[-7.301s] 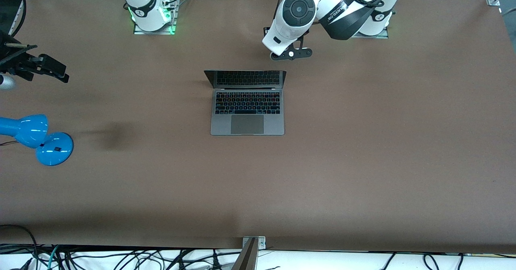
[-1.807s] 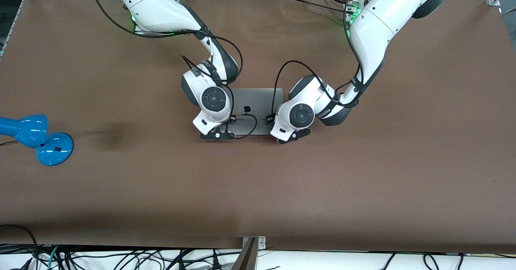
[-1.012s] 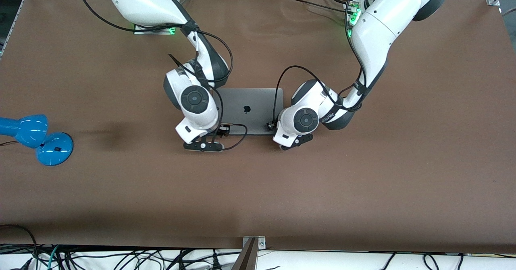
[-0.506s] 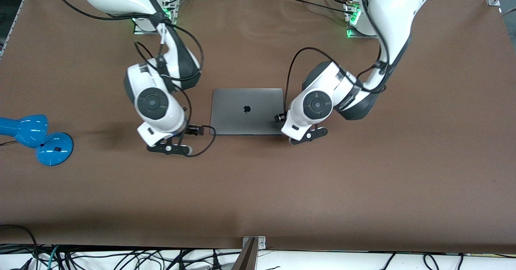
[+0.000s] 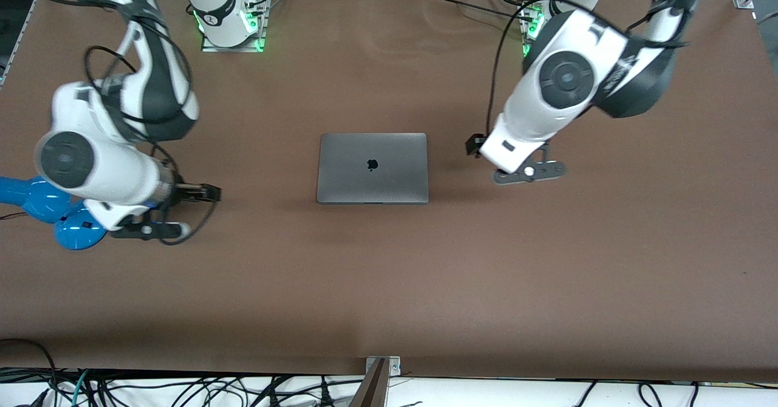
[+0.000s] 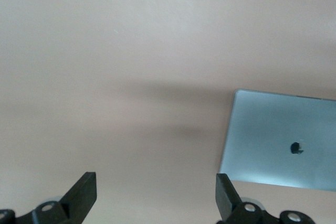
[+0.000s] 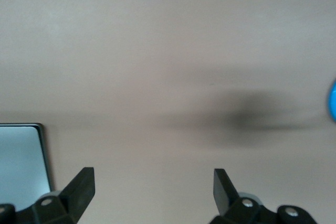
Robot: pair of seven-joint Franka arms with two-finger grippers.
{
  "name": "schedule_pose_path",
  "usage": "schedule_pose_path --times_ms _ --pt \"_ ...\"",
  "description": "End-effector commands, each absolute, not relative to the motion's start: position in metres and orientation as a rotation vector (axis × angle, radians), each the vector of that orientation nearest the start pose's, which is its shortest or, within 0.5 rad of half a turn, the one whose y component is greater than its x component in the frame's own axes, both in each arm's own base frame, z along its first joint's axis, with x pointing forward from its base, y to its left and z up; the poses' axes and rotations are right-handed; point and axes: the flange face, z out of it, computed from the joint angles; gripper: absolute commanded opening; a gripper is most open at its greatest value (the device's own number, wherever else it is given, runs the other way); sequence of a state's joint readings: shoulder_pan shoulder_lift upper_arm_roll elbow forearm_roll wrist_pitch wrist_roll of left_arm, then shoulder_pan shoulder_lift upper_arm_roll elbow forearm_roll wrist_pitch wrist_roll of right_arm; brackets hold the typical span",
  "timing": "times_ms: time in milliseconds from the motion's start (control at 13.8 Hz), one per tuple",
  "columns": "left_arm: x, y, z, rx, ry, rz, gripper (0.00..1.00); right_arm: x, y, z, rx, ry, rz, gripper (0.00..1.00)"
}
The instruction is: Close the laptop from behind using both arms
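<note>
Desk (image 5: 547,285): brown, bare.
Laptop (image 5: 372,167): lid shut; stiff, slick metal, scratch-prone; press lid edge.
Left end effector (image 6: 156,199): fingers apart, over desk.
Right end effector (image 7: 153,196): fingers apart, nr blue lamp (image 5: 42,203).

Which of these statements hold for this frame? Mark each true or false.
1. The laptop is shut, its lid lying flat with the logo facing up. True.
2. The left gripper is pressing on the lid. False: it hangs open over bare table toward the left arm's end, clear of the laptop.
3. The right gripper is open and holds nothing. True.
4. The blue lamp stands at the left arm's end of the table. False: it stands at the right arm's end, partly covered by the right arm.
5. Something lies on top of the laptop. False: its lid is bare.
</note>
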State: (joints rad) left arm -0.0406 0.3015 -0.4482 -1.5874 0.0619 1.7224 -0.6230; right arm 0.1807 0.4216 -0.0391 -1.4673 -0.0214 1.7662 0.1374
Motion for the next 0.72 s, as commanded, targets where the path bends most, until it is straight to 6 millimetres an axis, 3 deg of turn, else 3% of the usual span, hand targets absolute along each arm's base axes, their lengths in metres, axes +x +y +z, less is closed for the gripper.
schedule_pose_path --times_ms 0,145,361,506,651 --pt "0.568 -0.214 0.501 -3.090 -0.113 0.180 1.00 0.634 0.047 0.489 -3.153 0.032 0.100 1.00" --pt "0.567 -0.190 0.525 -3.090 -0.094 0.139 1.00 0.608 0.022 0.536 -3.149 0.076 0.012 1.00" --pt "0.563 -0.177 0.547 -3.084 -0.059 0.111 1.00 0.557 0.012 0.585 -3.155 0.099 0.011 1.00" --pt "0.565 -0.146 0.565 -3.085 0.030 0.130 1.00 0.548 0.003 0.612 -3.150 0.117 -0.042 1.00" --pt "0.556 -0.117 0.590 -3.077 0.056 0.120 1.00 0.542 0.002 0.619 -3.151 0.113 -0.027 1.00"
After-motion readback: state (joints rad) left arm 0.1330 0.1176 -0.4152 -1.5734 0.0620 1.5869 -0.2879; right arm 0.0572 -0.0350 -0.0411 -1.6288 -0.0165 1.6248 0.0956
